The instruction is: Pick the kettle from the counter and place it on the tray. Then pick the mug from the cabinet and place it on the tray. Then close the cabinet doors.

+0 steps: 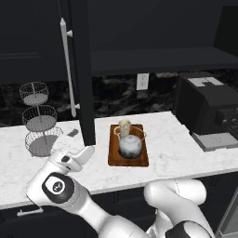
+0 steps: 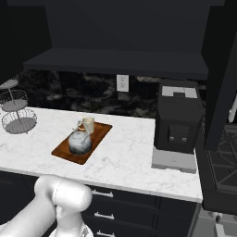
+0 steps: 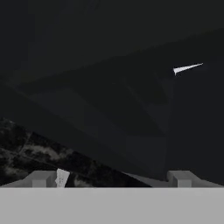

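The reddish-brown tray (image 1: 113, 155) lies on the white marble counter (image 1: 172, 139). On it stands the silvery kettle (image 1: 130, 145), with the cream mug (image 1: 124, 126) just behind it; both also appear in the right base view, kettle (image 2: 79, 142) and mug (image 2: 88, 124). The black cabinet (image 1: 158, 60) above stands open. Its left door (image 1: 83, 69) juts out with a silver bar handle (image 1: 67, 65), and its right door (image 2: 222, 83) hangs at the far right. My hand (image 1: 74, 159) is low, left of the tray, near the left door's bottom edge. The gripper (image 3: 112, 178) is open and holds nothing.
A three-tier wire basket stand (image 1: 37, 118) occupies the counter's left end. A black coffee machine (image 1: 209, 107) stands at the right. A wall outlet (image 1: 142, 81) sits on the dark backsplash. A stove (image 2: 222, 162) lies beyond the counter's right end.
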